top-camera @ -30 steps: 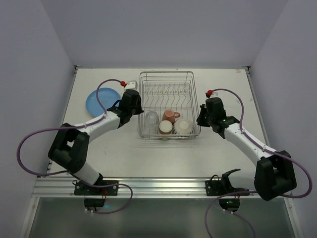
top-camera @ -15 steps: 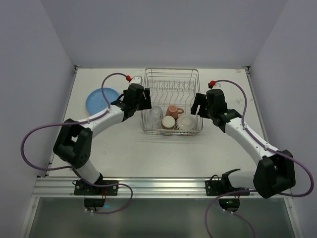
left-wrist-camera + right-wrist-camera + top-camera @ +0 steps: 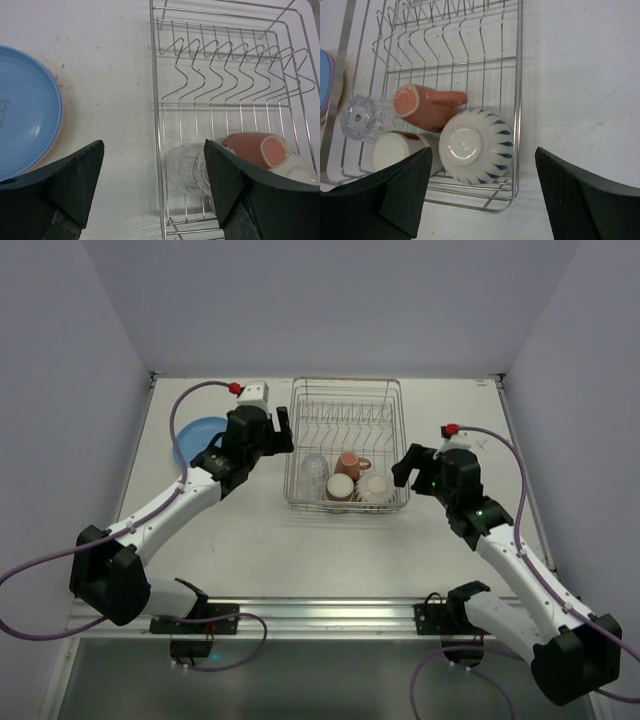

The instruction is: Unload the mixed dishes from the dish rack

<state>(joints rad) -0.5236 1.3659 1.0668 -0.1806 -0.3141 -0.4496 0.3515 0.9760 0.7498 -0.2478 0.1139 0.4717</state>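
Observation:
The dish rack (image 3: 346, 383) stands at mid-table with its plate slots bare. Along its near end lie a clear glass tumbler (image 3: 314, 467), a reddish-brown cup (image 3: 349, 462) on its side, a second cup (image 3: 339, 487) and an upturned cream bowl (image 3: 375, 487) with blue marks. My left gripper (image 3: 283, 432) hangs open just left of the rack, its fingers raised beside the rack's left wall (image 3: 155, 125). My right gripper (image 3: 402, 468) is open off the rack's right side, above the bowl (image 3: 475, 146). Neither holds anything.
A blue plate (image 3: 198, 435) lies on the table left of the rack, partly behind my left arm, and a purplish rim shows under its edge (image 3: 59, 120). White walls close in the table on the left, back and right.
Both grippers were shut at the rack's sides and have opened. The rack shifted slightly back and to the right, then both arms drew away from it, rising.

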